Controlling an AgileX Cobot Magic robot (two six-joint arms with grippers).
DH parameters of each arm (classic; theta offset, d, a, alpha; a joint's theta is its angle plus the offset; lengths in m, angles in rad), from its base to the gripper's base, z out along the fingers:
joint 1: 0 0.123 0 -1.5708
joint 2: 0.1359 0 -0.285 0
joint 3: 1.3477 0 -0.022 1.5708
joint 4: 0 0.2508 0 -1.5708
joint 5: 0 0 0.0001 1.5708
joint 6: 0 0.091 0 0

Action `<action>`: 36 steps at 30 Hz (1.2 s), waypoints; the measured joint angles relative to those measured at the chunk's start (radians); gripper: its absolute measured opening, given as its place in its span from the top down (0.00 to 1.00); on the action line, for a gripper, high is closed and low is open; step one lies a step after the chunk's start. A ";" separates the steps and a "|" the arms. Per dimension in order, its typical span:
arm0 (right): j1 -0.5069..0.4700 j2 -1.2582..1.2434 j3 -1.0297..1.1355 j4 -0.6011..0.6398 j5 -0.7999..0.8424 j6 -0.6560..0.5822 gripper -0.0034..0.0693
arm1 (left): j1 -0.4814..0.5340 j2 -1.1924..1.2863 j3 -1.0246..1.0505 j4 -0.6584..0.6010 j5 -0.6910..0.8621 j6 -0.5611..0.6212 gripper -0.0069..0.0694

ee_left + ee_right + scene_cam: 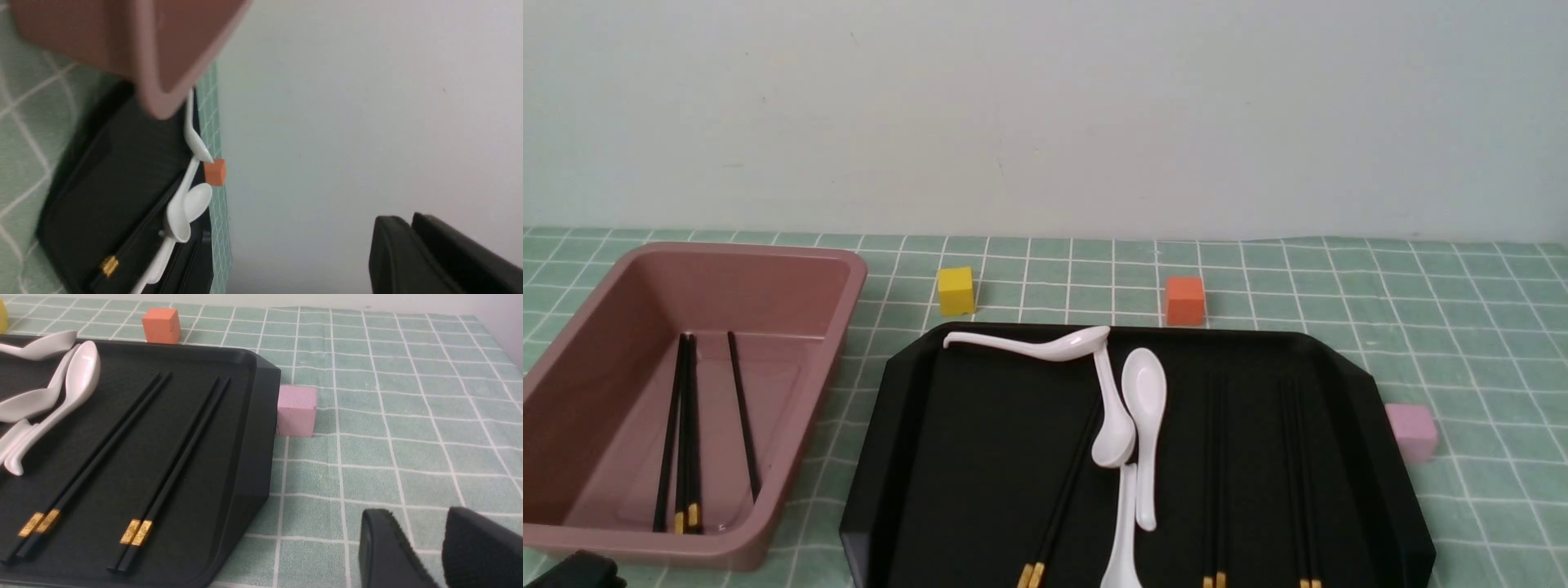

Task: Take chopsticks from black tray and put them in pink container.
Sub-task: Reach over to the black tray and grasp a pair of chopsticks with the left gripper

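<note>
The black tray [980, 441] lies in the middle of the table and holds three pairs of chopsticks: one slanted pair [1066, 490] and two straight pairs [1217, 474] [1298, 474]. Left of it stands the pink container [849, 269], with three chopsticks together [682, 425] and a single stick [742, 408] inside. My left gripper [403, 218] is shut on nothing, raised beside the container's corner [163, 61]. My right gripper [419, 514] is open and empty over the cloth, to the right of the tray [245, 416] and its two nearest pairs [106, 445] [179, 457].
Four white spoons [1143, 408] lie in the tray's middle, one handle over the slanted pair. A yellow cube [956, 291] and an orange cube [1184, 300] stand behind the tray. A small pale pink cube [1411, 431] sits against its right edge. A green checked cloth covers the table.
</note>
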 joint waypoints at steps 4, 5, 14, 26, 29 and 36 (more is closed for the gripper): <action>0.000 0.000 0.000 0.000 0.000 0.000 0.62 | 0.000 0.129 -0.180 0.031 0.182 0.215 0.93; 0.000 0.000 0.000 0.000 0.000 0.000 0.62 | 0.000 0.175 -0.223 0.042 0.238 0.269 0.93; 0.000 0.000 0.000 0.000 0.000 0.000 0.62 | 0.000 0.825 -0.682 0.344 0.914 0.510 0.93; 0.000 0.000 0.000 0.000 0.000 0.000 0.62 | 0.000 1.164 -0.766 0.296 0.929 0.577 0.93; 0.000 0.000 0.000 0.000 0.000 0.000 0.62 | -0.033 1.173 -0.767 0.303 0.924 0.549 0.93; 0.000 0.000 0.000 0.000 0.000 0.000 0.62 | -0.350 1.220 -0.817 0.410 0.811 0.374 0.92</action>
